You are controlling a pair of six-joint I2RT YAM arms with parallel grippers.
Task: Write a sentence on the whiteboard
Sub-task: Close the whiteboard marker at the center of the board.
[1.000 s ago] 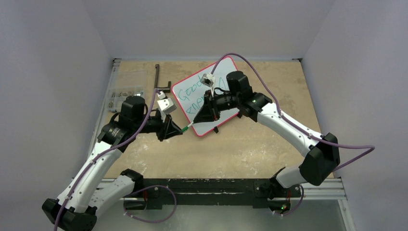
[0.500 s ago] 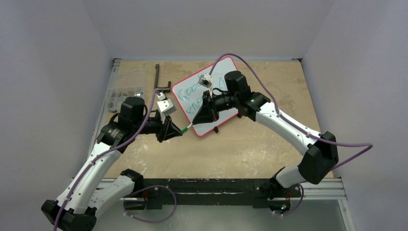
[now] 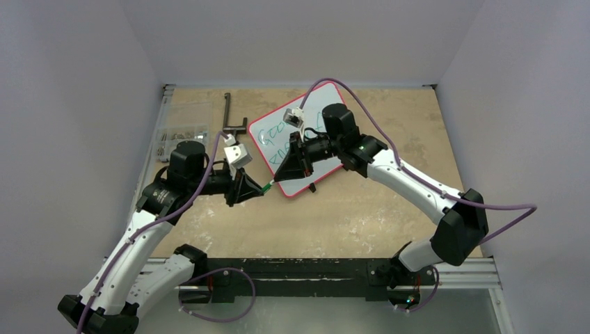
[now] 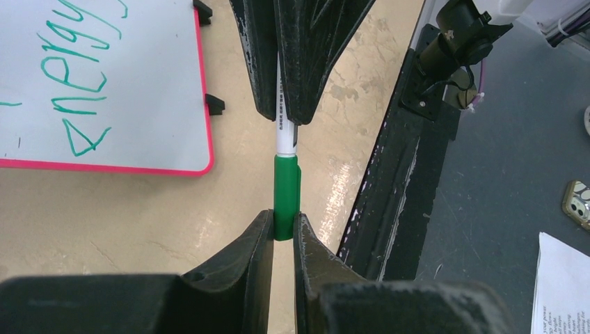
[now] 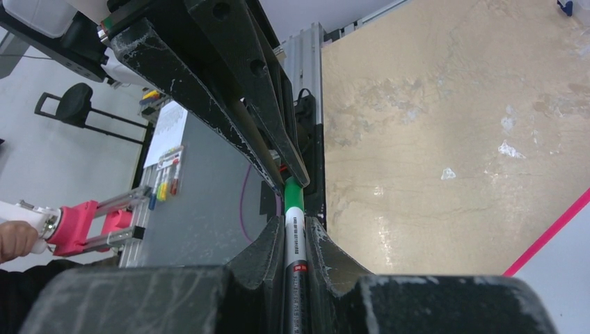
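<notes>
As right gripper [image 3: 279, 177] clamps marker [image 5: 293, 240], whiteboard [image 3: 327, 96] lies beneath.

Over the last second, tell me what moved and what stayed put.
The right gripper slid slightly left toward the left gripper, and its arm now hides more of the sentence. The left arm's wrist drifted a little left. Nothing was grasped or released: both grippers stay shut on the marker, left on its green end, right on the white barrel. The whiteboard stayed put.
</notes>
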